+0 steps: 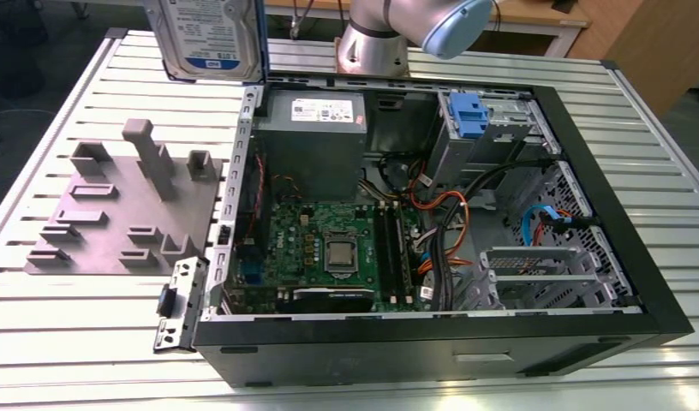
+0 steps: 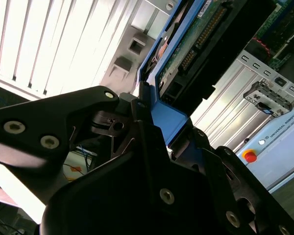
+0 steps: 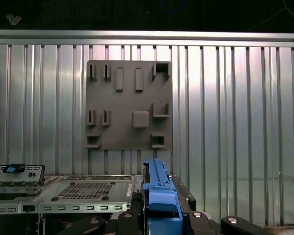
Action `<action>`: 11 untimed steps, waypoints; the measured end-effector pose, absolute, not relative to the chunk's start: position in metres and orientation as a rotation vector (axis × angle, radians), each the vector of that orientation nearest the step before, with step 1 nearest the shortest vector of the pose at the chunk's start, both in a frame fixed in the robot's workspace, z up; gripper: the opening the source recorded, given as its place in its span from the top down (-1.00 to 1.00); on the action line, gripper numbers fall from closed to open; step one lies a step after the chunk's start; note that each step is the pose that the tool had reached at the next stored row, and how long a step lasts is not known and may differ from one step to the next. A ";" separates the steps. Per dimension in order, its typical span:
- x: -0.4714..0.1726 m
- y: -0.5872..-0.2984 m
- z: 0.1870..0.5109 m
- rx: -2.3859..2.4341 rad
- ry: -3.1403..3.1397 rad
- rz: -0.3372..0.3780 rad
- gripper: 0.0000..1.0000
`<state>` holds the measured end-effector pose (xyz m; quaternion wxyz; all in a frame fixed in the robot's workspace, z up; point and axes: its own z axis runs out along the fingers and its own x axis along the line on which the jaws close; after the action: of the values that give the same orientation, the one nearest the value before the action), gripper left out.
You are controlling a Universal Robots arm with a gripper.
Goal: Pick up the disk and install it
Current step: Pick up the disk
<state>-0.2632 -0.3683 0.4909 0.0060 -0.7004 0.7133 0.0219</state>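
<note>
Your gripper (image 2: 156, 120) clamped on the disk (image 1: 208, 36) by its blue frame, disk upright over the table (image 1: 64, 342), seemingly just outside the case (image 1: 441, 347)

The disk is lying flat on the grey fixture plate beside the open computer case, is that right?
No: the disk is held up in the gripper, clear of the grey fixture plate beside the open computer case, as the exterior view shows.

Above the computer case's (image 1: 384, 347) far corner, the disk (image 1: 206, 38) is cut off by the exterior view's upper edge, as is the arm (image 1: 401, 30) behind the case. In the first wrist view the gripper (image 3: 159, 216) covers the disk's near end.
</note>
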 end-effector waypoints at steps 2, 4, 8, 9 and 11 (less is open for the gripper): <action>-0.263 -0.368 0.491 -2.192 2.233 0.068 0.26; -0.262 -0.368 0.491 -2.192 2.233 0.068 0.26; -0.261 -0.368 0.491 -2.192 2.233 0.068 0.26; -0.260 -0.368 0.491 -2.192 2.233 0.068 0.26; -0.260 -0.368 0.491 -2.192 2.233 0.068 0.26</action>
<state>-0.2597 -0.3683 0.4908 0.0060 -0.7004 0.7134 0.0218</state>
